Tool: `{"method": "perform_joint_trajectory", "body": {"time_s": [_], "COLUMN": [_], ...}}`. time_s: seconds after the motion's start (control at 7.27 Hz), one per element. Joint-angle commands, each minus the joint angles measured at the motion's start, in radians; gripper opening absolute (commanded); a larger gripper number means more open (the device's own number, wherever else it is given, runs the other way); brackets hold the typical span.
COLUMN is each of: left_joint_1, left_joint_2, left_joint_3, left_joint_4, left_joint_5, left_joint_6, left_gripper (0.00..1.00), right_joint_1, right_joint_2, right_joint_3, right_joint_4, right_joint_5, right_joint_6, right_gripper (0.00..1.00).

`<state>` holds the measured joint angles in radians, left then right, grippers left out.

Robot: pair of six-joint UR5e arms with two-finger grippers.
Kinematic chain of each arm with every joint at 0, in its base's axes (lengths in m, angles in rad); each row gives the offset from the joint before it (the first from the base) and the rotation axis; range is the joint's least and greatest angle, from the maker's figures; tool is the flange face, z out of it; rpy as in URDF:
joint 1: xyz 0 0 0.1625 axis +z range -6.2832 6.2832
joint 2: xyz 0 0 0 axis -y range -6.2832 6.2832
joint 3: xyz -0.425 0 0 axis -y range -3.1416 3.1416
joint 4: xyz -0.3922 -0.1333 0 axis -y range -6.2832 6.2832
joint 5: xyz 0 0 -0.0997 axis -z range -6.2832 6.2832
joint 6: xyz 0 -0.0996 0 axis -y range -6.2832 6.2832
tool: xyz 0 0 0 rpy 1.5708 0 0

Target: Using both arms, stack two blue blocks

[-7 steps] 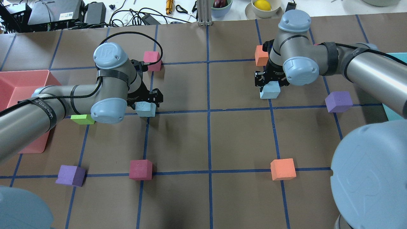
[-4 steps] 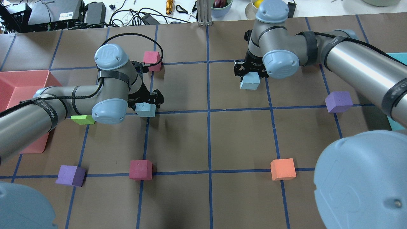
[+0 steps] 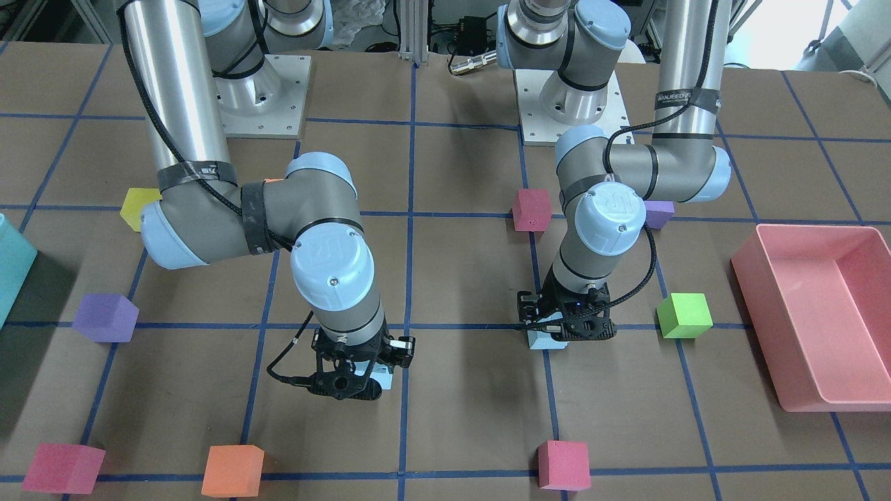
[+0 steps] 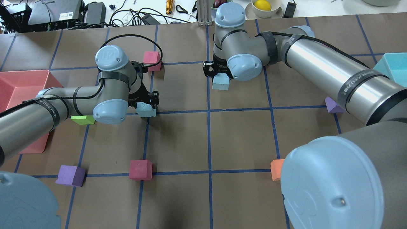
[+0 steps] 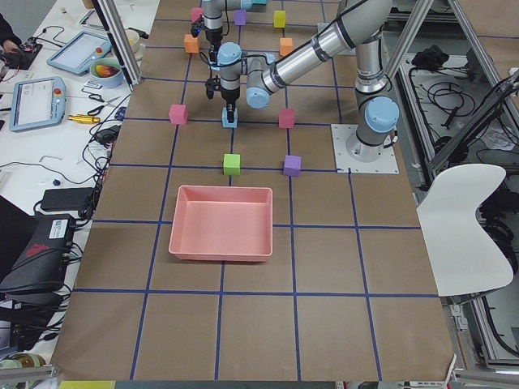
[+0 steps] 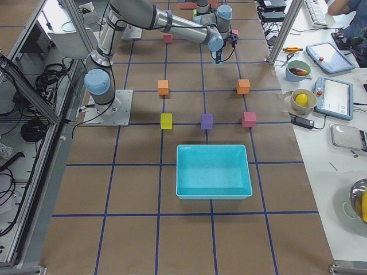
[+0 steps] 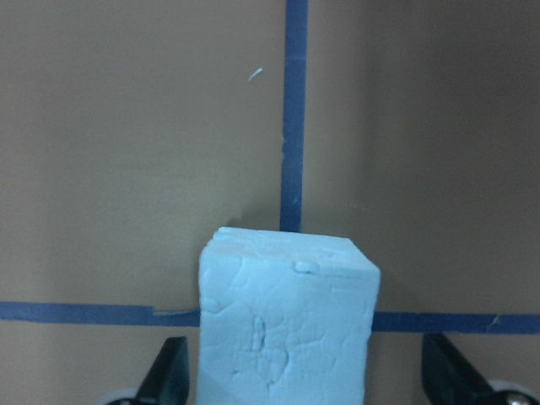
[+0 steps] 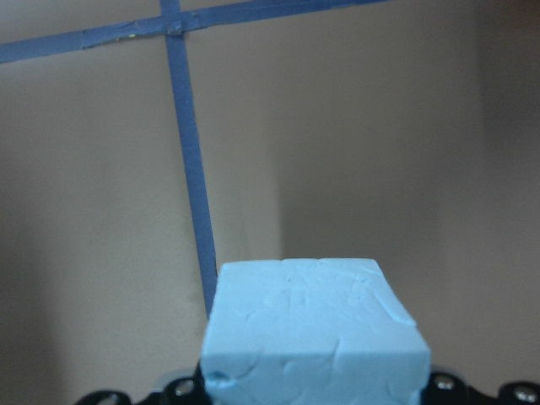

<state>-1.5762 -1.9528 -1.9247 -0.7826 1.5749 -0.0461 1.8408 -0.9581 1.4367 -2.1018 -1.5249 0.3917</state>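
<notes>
One pale blue block (image 4: pixel 147 110) stands on the table on a blue tape crossing; it also shows in the left wrist view (image 7: pixel 287 321) and the front view (image 3: pixel 541 341). My left gripper (image 4: pixel 144 103) is low over it with its fingers (image 7: pixel 169 380) on either side. The jaws are open, with a clear gap on the right side. My right gripper (image 4: pixel 219 74) is shut on the second blue block (image 4: pixel 221 83) and holds it above the table near the centre line. That block fills the lower part of the right wrist view (image 8: pixel 312 329).
A pink tray (image 4: pixel 19 82) and a green cube (image 4: pixel 82 119) lie left of the left arm. Magenta cubes (image 4: pixel 151 58) (image 4: pixel 140 169), purple cubes (image 4: pixel 70 175) (image 4: pixel 332 106) and an orange cube (image 4: pixel 276 168) stand around. A teal bin (image 4: pixel 392 68) is at the far right.
My right arm has carried its blue block to the left, from the right half to near the centre line. The left gripper has stayed over its block.
</notes>
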Motion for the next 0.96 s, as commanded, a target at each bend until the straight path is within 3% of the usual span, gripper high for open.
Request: {"method": "perform_joint_trajectory", "body": {"time_s": [0.0,0.14,0.28,0.41,0.69,0.83], "left_joint_1": [0.001,0.002,0.004,0.004,0.004,0.005], "left_joint_2": [0.002,0.002,0.008,0.015,0.02,0.025], "left_joint_3": [0.0,0.0,0.003,0.004,0.006,0.007], "left_joint_4": [0.002,0.002,0.002,0.002,0.0,0.0], "left_joint_5": [0.001,0.002,0.002,0.004,0.004,0.005], "left_joint_6": [0.005,0.006,0.008,0.008,0.008,0.008], "left_gripper": [0.26,0.07,0.0,0.0,0.0,0.0], "right_joint_1": [0.04,0.04,0.044,0.044,0.044,0.044], "right_joint_2": [0.044,0.044,0.048,0.048,0.053,0.053], "right_joint_3": [-0.006,-0.004,-0.004,-0.001,0.001,0.001], "right_joint_4": [-0.01,-0.007,-0.007,-0.006,-0.009,-0.007], "right_joint_5": [0.002,0.003,0.003,0.003,0.005,0.005], "right_joint_6": [0.033,0.035,0.039,0.038,0.036,0.038], "right_gripper": [0.0,0.0,0.0,0.03,0.82,1.0]}}
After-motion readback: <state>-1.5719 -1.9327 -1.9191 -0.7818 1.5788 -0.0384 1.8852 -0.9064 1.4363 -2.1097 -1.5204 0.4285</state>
